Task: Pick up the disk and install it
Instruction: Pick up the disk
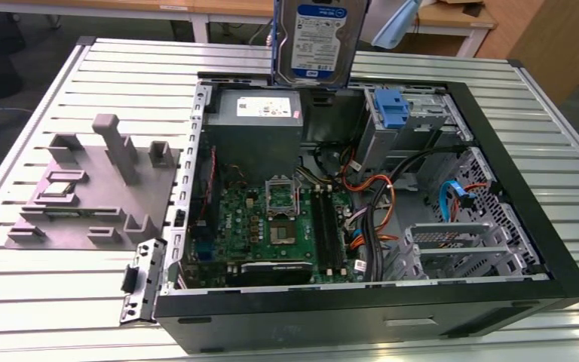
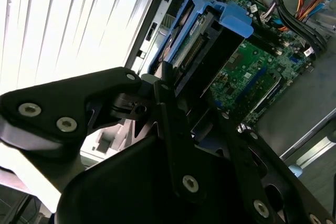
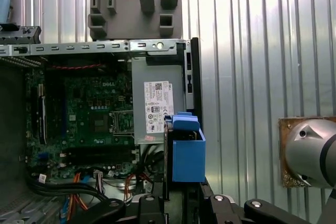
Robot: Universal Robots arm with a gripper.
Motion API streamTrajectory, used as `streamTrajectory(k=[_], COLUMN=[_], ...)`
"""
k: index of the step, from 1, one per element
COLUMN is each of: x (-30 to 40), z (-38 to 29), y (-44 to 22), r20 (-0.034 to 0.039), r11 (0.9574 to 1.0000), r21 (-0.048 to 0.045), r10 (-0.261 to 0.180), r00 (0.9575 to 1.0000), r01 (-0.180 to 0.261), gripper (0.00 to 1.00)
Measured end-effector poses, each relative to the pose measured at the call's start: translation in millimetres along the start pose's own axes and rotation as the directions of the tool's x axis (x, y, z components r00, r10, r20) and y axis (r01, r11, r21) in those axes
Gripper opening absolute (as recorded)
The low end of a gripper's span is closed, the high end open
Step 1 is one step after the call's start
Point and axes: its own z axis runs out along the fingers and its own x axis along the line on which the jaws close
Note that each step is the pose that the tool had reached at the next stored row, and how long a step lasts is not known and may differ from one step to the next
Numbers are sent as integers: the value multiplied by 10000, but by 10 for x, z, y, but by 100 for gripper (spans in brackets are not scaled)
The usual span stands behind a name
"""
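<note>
Gripper (image 2: 191, 103) hangs pointing down over the open computer case (image 1: 370, 320), clamped on the upright disk (image 1: 315, 41).

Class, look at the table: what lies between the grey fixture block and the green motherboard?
The case's metal wall stands between the grey fixture block and the green motherboard, seen in the exterior view and the first wrist view.

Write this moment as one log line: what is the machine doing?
hand: shut on disk | disk: upright, in the air over open computer case, near power supply | installed: not yet
</note>
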Motion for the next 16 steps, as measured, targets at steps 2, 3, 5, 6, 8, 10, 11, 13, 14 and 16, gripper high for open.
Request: streamTrajectory(k=[2, 3, 5, 6, 8, 10, 11, 13, 14, 16], x=[17, 27, 48, 60, 83, 102, 109, 122, 128, 143], z=[1, 0, 0, 0, -1, -1, 0, -1, -1, -1], y=[-1, -1, -2, -3, -4, -5, -5, -6, -6, -7], r20=[2, 1, 1, 2, 1, 2, 3, 2, 1, 1], r11=[10000, 10000, 10000, 10000, 10000, 10000, 10000, 10000, 10000, 10000], r21=[1, 1, 1, 1, 1, 1, 1, 1, 0, 1], r10=[1, 1, 1, 1, 1, 1, 1, 1, 0, 1], r00=[10000, 10000, 10000, 10000, 10000, 10000, 10000, 10000, 10000, 10000], r01=[-1, -1, -1, -1, -1, -1, -1, -1, 0, -1], gripper=[35, 35, 35, 35, 35, 35, 35, 35, 35, 35])
